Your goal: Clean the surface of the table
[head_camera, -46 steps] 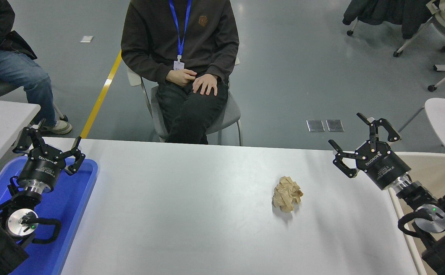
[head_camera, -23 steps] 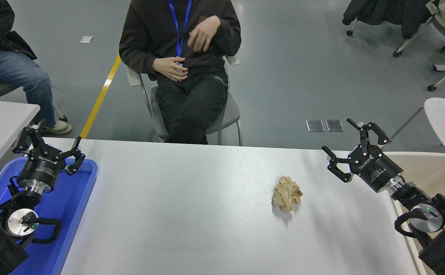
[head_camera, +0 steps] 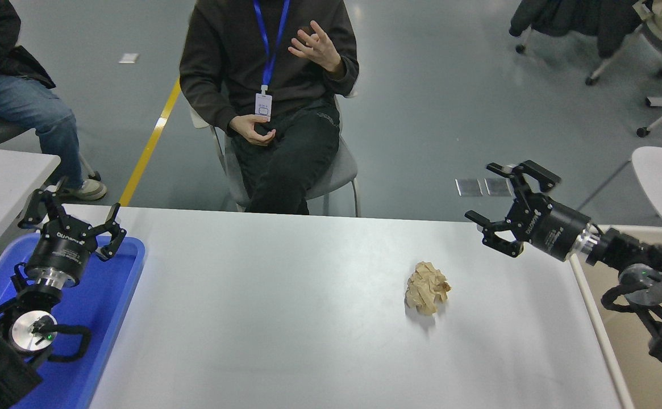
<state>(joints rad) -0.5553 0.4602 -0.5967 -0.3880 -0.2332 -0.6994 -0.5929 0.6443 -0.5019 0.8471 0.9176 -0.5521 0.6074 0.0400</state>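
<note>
The white table surface (head_camera: 285, 318) fills the lower picture. A crumpled ball of brown paper (head_camera: 427, 287) lies on it right of centre. My right gripper (head_camera: 483, 192) hangs open above the table's far right corner, up and to the right of the paper ball and apart from it, fingers pointing left. At the lower left my left gripper (head_camera: 74, 212) is parked open over the blue tray, holding nothing.
A blue plastic tray (head_camera: 109, 295) lies at the table's left edge. A beige bin (head_camera: 637, 318) stands off the right edge. A person (head_camera: 268, 68) sits on a chair behind the table's far side, one hand raised. Another small white table (head_camera: 1, 176) is at the left.
My right gripper has swung up and to the left, turning its fingers leftward. The seated person lifted one hand. The paper ball and left arm stayed put.
</note>
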